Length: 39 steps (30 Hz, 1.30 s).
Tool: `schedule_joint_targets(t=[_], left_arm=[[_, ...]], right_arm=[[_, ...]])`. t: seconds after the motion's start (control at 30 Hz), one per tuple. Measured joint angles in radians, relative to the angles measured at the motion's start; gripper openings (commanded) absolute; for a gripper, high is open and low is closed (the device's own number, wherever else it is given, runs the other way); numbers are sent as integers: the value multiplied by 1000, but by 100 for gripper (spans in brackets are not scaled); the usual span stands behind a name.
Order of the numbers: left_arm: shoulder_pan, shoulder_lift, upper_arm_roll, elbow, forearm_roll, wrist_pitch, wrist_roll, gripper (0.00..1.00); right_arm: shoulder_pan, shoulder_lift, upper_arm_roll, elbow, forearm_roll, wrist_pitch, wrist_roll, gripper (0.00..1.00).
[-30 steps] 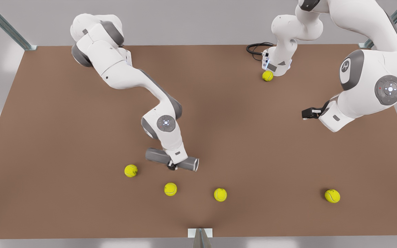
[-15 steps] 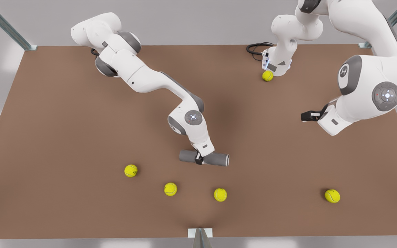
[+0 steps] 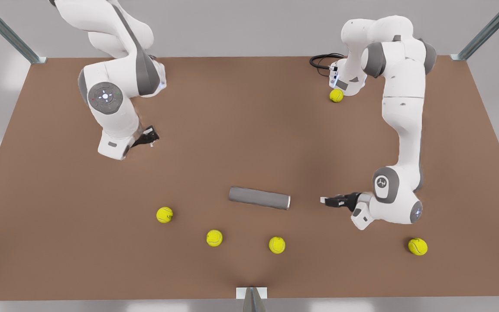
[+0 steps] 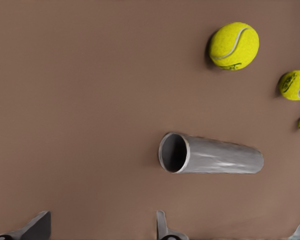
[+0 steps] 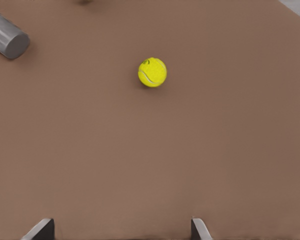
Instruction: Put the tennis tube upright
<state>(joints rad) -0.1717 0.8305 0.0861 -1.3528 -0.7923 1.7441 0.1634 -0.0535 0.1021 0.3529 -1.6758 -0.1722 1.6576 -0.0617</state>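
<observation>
So the long grey tennis tube is lying flat on its side on the brown bench, a bit toward the near edge and roughly mid-width in the front view. Nothing is touching it. Its silvery-rimmed open end points to the front view's right and the closed end points left.

The left end effector is on the arm at the front view's right. It sits low over the bench, just off the tube's open end and pointing straight at it, with a clear gap between them. Its wrist view looks right down the open mouth of the tube. The fingers are spread apart with nothing between them.

The right end effector is on the arm at the front view's left, well away from the tube and up toward the far side, just waiting. Its fingers are also spread wide and it's carrying nothing. Its wrist view catches the tube's closed end in one corner.

Yellow tennis balls are scattered around:
- Three in a loose row nearer the camera than the tube: one, another, and a third.
- One near the left arm's wrist.
- One by that arm's base, next to a coiled black cable.
</observation>
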Motion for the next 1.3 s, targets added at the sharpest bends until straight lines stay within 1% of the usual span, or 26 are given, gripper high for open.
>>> schedule_joint_targets(t=[0.03, 0.07, 0.1, 0.13, 0.17, 0.27, 0.33, 0.4, 0.43, 0.47, 0.5, 0.57, 0.63, 0.9, 1.13, 1.17, 1.3], left_arm=[[0, 38, -26, -2, -81, 4, 147, 100], [-11, 61, -35, -6, -144, 17, 202, 100], [-69, 64, -38, -47, -193, 124, 202, 100], [-83, 68, -40, -59, -230, 164, 204, 100], [-98, 69, -41, -71, -258, 170, 210, 100], [-112, 33, -43, -170, -319, 207, 265, 100], [-111, 36, -66, -171, -348, 211, 268, 100], [-108, 38, -69, -170, -367, 213, 267, 100], [-108, 42, -69, -169, -380, 213, 268, 100], [-106, 47, -69, -165, -389, 212, 270, 100], [-105, 48, -69, -164, -396, 212, 287, 100], [-97, 49, -69, -162, -405, 212, 294, 100], [-95, 50, -68, -145, -410, 212, 292, 100], [-101, 79, -74, -98, -417, 213, 289, 100], [-105, 95, -127, -98, -423, 238, 288, 100], [-104, 95, -128, -98, -424, 238, 286, 100], [-105, 102, -147, -98, -427, 238, 283, 100]], right_arm=[[-69, 20, -4, 38, 7, -6, 74, 100], [-100, 24, -5, 50, 8, -12, 121, 100], [-86, 29, -5, 81, 7, -21, 135, 100], [-76, 48, -5, 104, 11, -19, 178, 100], [-100, 54, -6, 119, 16, -18, 232, 100], [-112, 56, -7, 162, 2, -19, 223, 100], [-130, 70, -9, 159, -7, -33, 223, 100], [-129, 72, -9, 157, -46, -47, 224, 100], [-107, 73, -5, 153, -114, -53, 223, 100], [-88, 77, -5, 155, -129, -60, 230, 100], [-91, 81, -5, 160, -119, -59, 236, 100], [-133, 84, -6, 169, -26, -52, 238, 100], [-131, 85, -6, 180, -12, -52, 232, 100], [-131, 85, -6, 183, -10, -52, 236, 100], [-125, 93, -8, 210, -47, -44, 238, 100], [-156, 101, -8, 243, -38, -45, 238, 100], [-141, 100, -4, 279, -29, -45, 234, 100]])
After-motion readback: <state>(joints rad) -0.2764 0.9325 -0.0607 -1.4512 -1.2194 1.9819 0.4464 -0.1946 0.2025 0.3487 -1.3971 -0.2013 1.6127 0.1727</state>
